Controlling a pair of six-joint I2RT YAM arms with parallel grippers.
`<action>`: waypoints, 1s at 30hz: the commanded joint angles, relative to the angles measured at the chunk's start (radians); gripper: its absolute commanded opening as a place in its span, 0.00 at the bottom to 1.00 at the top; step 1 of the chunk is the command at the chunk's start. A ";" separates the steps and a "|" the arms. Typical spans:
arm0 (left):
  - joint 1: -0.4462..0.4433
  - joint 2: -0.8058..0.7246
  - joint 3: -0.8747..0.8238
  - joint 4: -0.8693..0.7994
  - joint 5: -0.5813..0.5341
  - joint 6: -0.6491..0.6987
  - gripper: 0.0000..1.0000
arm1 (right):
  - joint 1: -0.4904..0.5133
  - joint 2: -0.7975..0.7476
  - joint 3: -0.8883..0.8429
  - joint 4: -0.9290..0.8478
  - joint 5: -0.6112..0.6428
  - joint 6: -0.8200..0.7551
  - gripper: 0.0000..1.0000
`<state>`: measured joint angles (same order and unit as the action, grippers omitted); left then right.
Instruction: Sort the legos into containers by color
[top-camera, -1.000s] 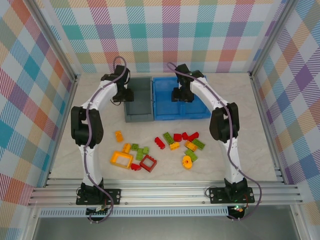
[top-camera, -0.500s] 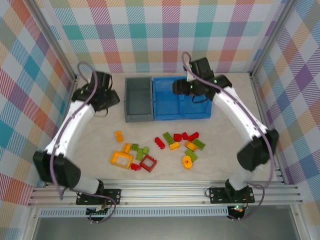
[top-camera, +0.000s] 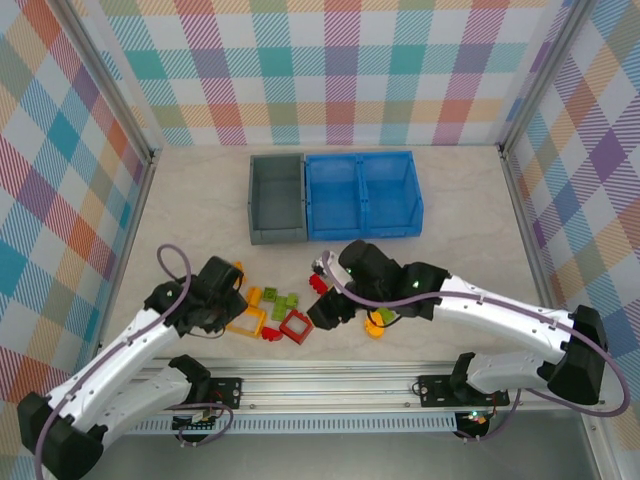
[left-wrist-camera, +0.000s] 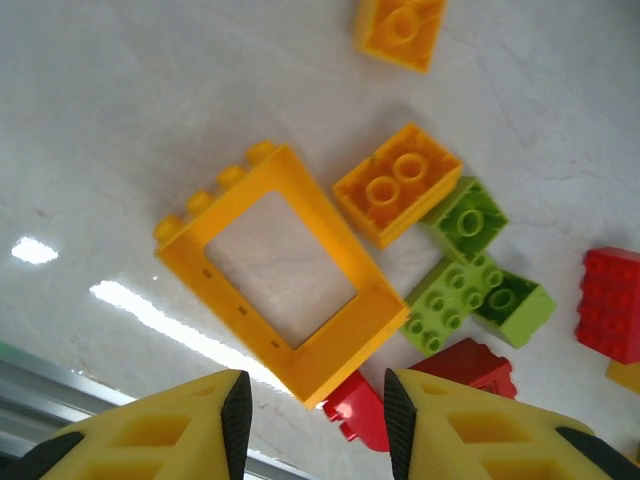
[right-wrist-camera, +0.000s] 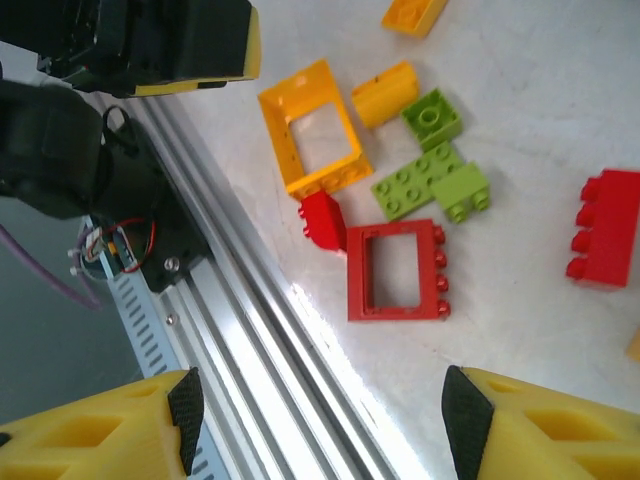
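legos (top-camera: 281, 303) tightly clustered, open table (top-camera: 460, 260) behind them

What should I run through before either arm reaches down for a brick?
1. Left gripper open: ok, fingers apart.
2. Right gripper open: ok, fingers wide apart.
3. Target under left gripper: ok, yellow frame lies flat just ahead of it.
4. Yellow frame free of neighbours: not ok, an orange brick and a small red brick crowd it.
5. Grey bin and blue bin upright, open: ok.
6. Room between grippers: cannot tell, they hang close together.
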<state>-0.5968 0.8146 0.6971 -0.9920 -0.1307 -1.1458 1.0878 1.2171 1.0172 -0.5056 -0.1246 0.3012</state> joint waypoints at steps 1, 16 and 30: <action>-0.024 -0.040 -0.099 0.029 0.024 -0.202 0.40 | 0.033 -0.036 -0.027 0.084 0.033 0.037 0.66; -0.029 0.127 -0.257 0.302 0.021 -0.350 0.33 | 0.052 -0.012 -0.045 0.123 0.035 0.066 0.67; -0.029 0.072 0.021 0.058 -0.189 -0.183 0.00 | 0.054 -0.006 0.006 0.114 0.153 0.071 0.66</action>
<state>-0.6147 0.8867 0.5877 -0.8429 -0.2127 -1.4300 1.1339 1.2148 0.9775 -0.4080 -0.0433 0.3592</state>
